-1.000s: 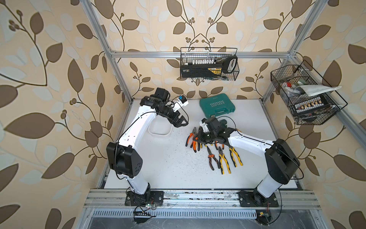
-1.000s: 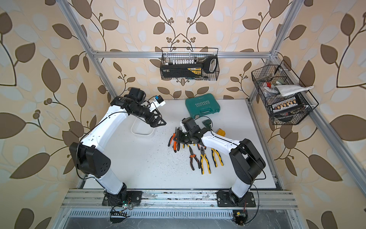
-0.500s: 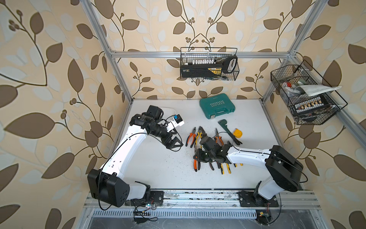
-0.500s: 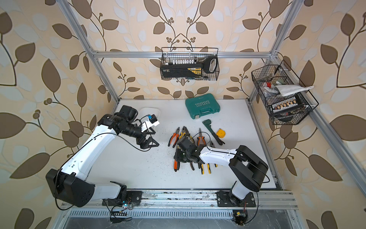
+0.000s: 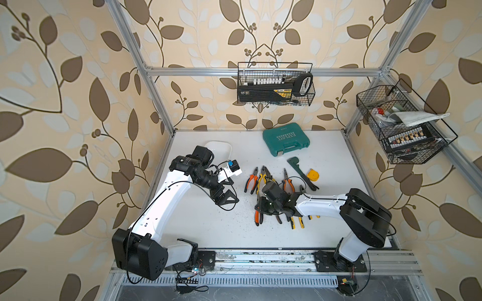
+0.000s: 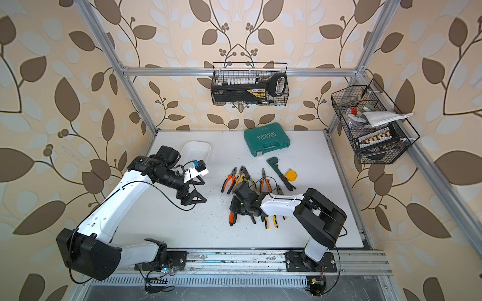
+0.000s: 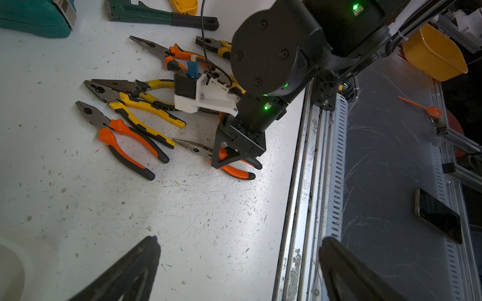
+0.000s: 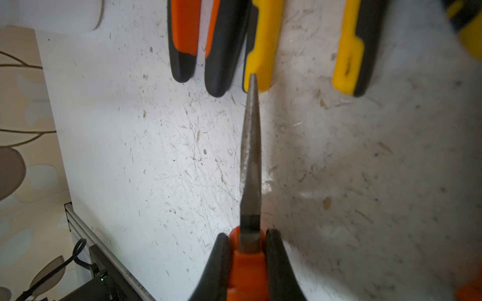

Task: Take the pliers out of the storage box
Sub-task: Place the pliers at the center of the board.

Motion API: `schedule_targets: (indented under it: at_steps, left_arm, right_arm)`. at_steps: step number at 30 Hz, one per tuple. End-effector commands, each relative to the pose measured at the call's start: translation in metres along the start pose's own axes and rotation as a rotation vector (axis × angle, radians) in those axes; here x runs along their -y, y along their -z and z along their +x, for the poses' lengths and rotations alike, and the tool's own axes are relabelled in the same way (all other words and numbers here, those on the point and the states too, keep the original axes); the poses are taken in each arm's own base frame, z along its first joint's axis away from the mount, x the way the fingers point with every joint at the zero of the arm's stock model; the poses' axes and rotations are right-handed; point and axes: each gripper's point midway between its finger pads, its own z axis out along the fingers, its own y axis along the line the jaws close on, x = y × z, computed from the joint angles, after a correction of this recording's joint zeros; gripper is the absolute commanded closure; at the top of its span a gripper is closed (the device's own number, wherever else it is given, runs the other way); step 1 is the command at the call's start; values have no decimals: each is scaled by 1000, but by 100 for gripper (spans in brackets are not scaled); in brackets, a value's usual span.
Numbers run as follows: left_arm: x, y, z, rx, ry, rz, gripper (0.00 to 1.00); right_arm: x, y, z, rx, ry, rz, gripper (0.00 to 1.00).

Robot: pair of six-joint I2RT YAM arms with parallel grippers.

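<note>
The white storage box (image 5: 221, 149) (image 6: 199, 149) stands at the back left, partly behind my left arm; its visible part holds nothing. My right gripper (image 5: 262, 208) (image 6: 234, 208) (image 8: 247, 234) is shut on orange-handled needle-nosed pliers (image 8: 250, 156) (image 7: 234, 170), low over the table's middle front. Other pliers lie on the table: an orange pair (image 5: 251, 179), a yellow pair (image 5: 264, 177), an orange needle-nosed pair (image 5: 287, 182), and yellow-handled ones (image 5: 297, 222) under the right arm. My left gripper (image 5: 227, 199) (image 6: 194, 199) (image 7: 238, 239) hangs open and empty left of them.
A teal tool case (image 5: 285, 139) lies at the back. Right of the pliers lie a dark pipe wrench (image 5: 300, 173) and a yellow tape measure (image 5: 313, 175). Black wire baskets hang on the back wall (image 5: 275, 84) and right wall (image 5: 401, 125).
Over the second my right gripper carried the orange needle-nosed pliers from the group toward the table's front. My left arm drew back from over the storage box. Little has moved since half a second ago.
</note>
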Motion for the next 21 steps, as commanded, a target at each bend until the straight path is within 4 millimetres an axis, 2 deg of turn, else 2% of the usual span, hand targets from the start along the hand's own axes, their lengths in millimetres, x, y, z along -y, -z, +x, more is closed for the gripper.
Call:
schedule_targets:
  at_steps: [1, 4, 15, 21]
  left_arm:
    - [10, 4, 3, 22, -13, 20, 1]
    - [11, 5, 3, 26, -6, 16, 1]
    - [12, 5, 2, 40, -3, 1, 1]
    - [11, 5, 2, 40, -7, -3, 1]
  right_arm:
    - [13, -11, 4, -1, -12, 37, 78]
    - [18, -14, 8, -20, -22, 57, 76]
    - [15, 9, 3, 21, -23, 54, 42]
    - [23, 15, 11, -2, -45, 78, 46]
